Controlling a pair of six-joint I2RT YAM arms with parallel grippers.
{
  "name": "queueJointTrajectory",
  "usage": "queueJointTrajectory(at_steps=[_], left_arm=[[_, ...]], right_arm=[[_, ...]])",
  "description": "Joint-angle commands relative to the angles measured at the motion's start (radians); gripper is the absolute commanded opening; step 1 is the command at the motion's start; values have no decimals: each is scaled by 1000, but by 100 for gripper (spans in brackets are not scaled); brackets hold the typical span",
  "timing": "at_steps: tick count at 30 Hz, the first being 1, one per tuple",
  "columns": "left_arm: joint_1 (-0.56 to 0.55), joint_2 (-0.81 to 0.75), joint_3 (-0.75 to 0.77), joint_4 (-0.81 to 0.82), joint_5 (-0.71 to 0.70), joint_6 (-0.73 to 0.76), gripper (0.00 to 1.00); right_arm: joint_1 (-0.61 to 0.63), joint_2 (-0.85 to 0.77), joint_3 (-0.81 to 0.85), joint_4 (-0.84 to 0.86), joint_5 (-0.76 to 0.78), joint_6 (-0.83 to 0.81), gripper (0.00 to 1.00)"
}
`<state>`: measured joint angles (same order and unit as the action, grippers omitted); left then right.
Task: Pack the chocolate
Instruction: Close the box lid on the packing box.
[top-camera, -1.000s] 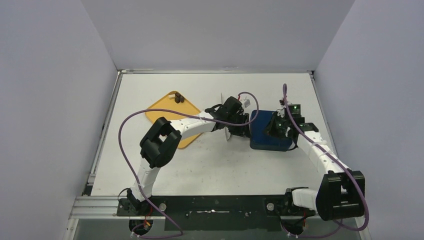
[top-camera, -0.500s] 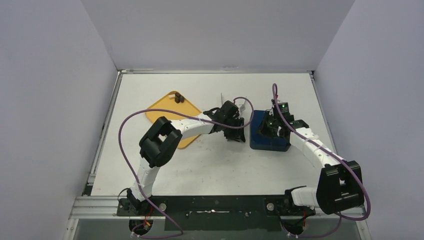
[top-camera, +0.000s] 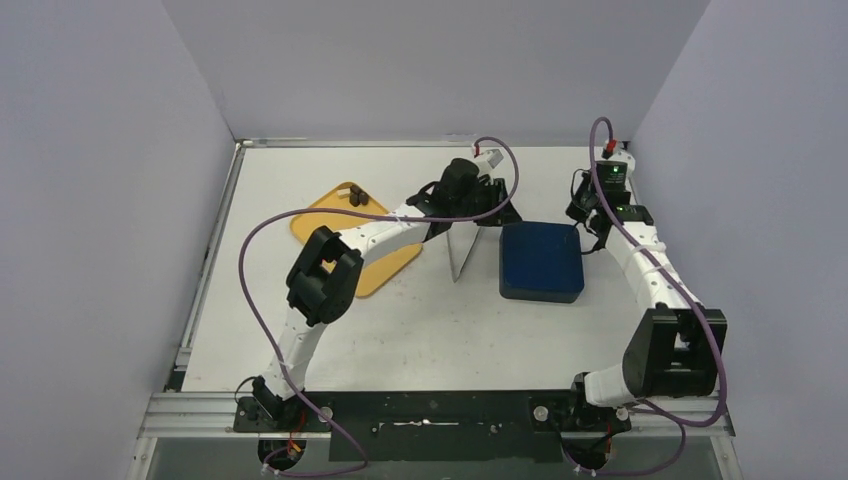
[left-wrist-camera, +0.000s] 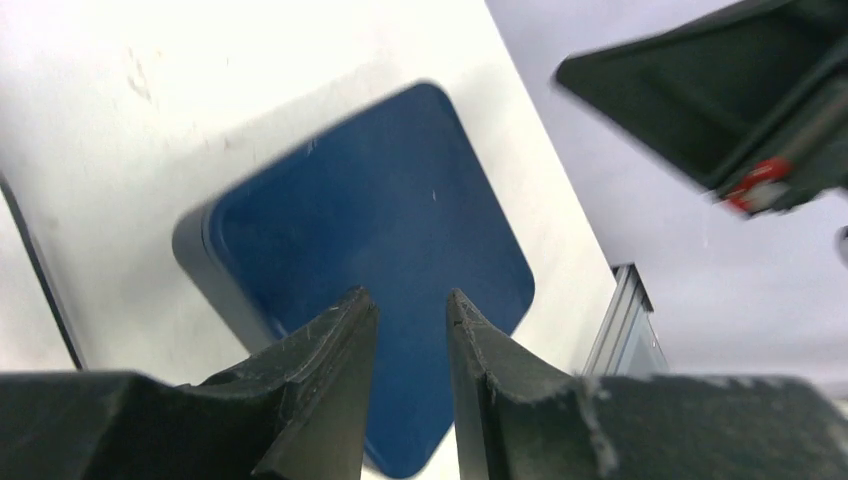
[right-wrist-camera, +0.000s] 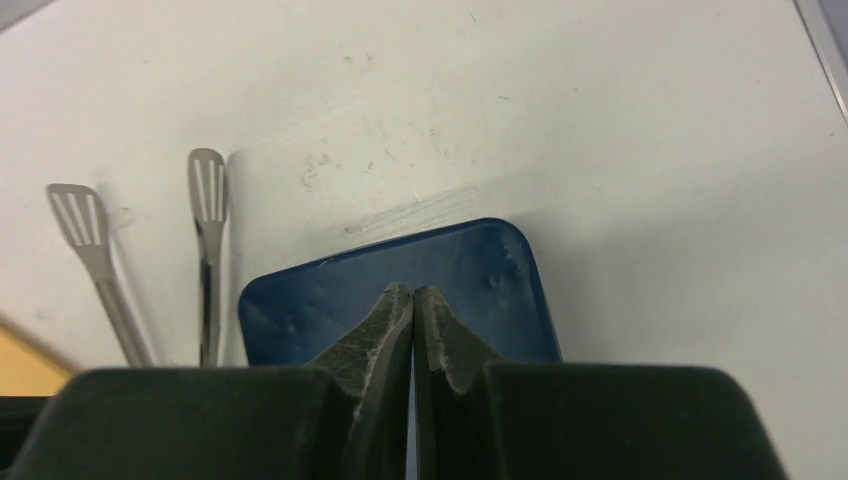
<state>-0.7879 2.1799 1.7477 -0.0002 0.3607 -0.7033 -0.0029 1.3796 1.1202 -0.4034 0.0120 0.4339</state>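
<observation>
Two or three dark chocolate pieces (top-camera: 355, 196) lie at the far corner of the orange tray (top-camera: 340, 232). No other chocolate shows. The blue box (top-camera: 541, 260) stands with its lid on. My left gripper (top-camera: 503, 211) hovers just beyond the box's far left corner. In the left wrist view my left gripper (left-wrist-camera: 412, 300) is open with a narrow gap and empty, above the blue box (left-wrist-camera: 380, 230). My right gripper (top-camera: 590, 220) hangs past the box's far right corner. In the right wrist view my right gripper (right-wrist-camera: 413, 290) is shut and empty over the box (right-wrist-camera: 480, 270).
Metal tongs (top-camera: 462, 250) lie on the white table between the tray and the box, and they also show in the right wrist view (right-wrist-camera: 207, 240). Grey walls close in the table on three sides. The right arm's gripper body (left-wrist-camera: 730, 90) shows in the left wrist view.
Both grippers have pulled away from the blue box toward the far side of the table. The right gripper was on the box; the box top is now uncovered.
</observation>
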Motion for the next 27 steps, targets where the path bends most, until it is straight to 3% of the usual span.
queueJointTrajectory(at_steps=[1,11,19,27], left_arm=[[16,113,130,31,0,25,30],[27,271,192,-85,-51,76,29],[28,184,182,-127,-53,103,31],[29,149,192,-140,-60,103,34]], right_arm=[[-35,100,20,74,15,-42,0],[-81,266,-66,103,53,-34,0],[-80,182,3,44,38,-37,0],[-84,164,57,116,9,-50,0]])
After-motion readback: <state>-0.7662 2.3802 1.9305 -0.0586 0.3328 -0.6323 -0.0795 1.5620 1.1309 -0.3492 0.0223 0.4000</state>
